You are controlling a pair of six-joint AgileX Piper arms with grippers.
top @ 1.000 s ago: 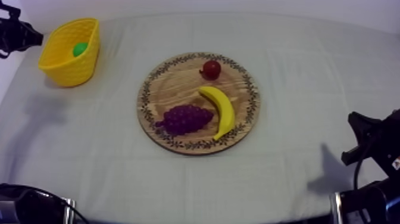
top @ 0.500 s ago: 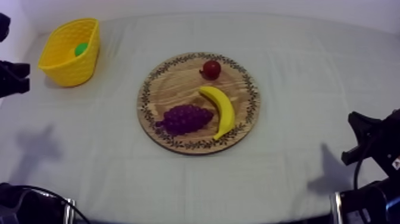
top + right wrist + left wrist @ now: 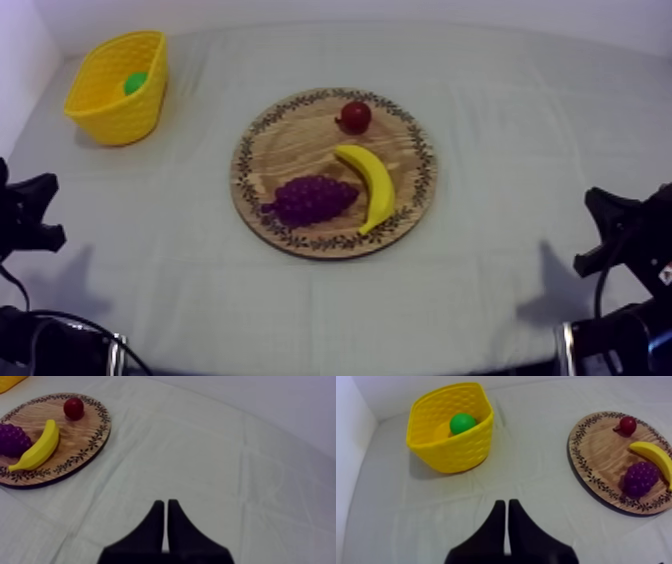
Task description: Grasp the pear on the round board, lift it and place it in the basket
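— On the grey-white cloth of the worktop [image 3: 500, 90], at its far left corner, what do we see?
— We see a yellow latticed basket [image 3: 112, 112]. The round green toy pear lies inside it, against the inner wall.
— And the round wooden board with a patterned rim [image 3: 290, 150]?
— It sits at the middle of the worktop, well apart from the basket. It carries a yellow toy banana [image 3: 370, 180], a purple bunch of toy grapes [image 3: 312, 198] just beside the banana, and a small red fruit [image 3: 354, 116] near the far rim.
— Where are our claws?
— Our left claw [image 3: 504, 504] hangs over bare cloth on the near side of the basket, its two black fingers pressed together on nothing. Our right claw [image 3: 165, 503] hovers over bare cloth off to the side of the board, its fingers likewise together and holding nothing.
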